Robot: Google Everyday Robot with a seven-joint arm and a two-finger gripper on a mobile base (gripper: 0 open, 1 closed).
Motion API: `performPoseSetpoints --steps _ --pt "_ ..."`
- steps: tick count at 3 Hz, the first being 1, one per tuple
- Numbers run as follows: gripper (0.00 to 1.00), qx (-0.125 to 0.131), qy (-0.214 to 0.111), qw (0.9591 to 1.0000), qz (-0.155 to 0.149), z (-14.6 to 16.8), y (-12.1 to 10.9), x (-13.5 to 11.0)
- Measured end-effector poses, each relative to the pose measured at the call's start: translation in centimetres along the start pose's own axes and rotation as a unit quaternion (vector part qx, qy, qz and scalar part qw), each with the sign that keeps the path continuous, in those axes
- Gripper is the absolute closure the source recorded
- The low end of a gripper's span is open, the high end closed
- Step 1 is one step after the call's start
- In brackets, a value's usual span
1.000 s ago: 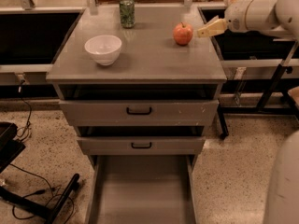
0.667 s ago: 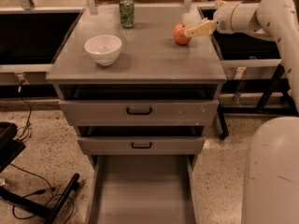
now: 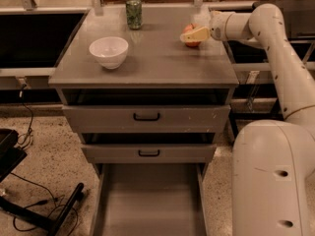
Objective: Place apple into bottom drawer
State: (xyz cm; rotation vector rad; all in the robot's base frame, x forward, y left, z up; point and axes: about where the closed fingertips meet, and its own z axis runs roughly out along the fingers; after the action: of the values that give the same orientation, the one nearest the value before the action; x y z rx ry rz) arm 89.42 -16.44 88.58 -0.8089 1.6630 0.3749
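Observation:
The apple (image 3: 189, 28), small and red-orange, sits on the cabinet top (image 3: 157, 63) near its back right corner. My gripper (image 3: 192, 35) reaches in from the right and lies across the apple, covering most of it. The apple rests on the top. The bottom drawer (image 3: 147, 200) is pulled out toward the camera, a long plain grey tray with nothing in it.
A white bowl (image 3: 109, 51) stands at the left of the cabinet top and a green soda can (image 3: 133, 12) at the back. The two upper drawers (image 3: 146, 117) with black handles are slightly open. My white arm and base (image 3: 270, 171) fill the right side. Cables and a black stand (image 3: 44, 210) lie on the floor at left.
The gripper has moved left from beside the apple to over it, and the arm has swung further into view on the right. The apple has not moved.

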Motion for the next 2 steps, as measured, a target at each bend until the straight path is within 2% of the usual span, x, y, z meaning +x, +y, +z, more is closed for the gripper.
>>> performPoseSetpoints --steps 1,2 --pt "0.0 -0.015 -0.001 0.9989 0.045 1.8 1.0 1.4" --pt "0.19 -0.026 0.003 0.9975 0.066 3.0 1.7 2.3"
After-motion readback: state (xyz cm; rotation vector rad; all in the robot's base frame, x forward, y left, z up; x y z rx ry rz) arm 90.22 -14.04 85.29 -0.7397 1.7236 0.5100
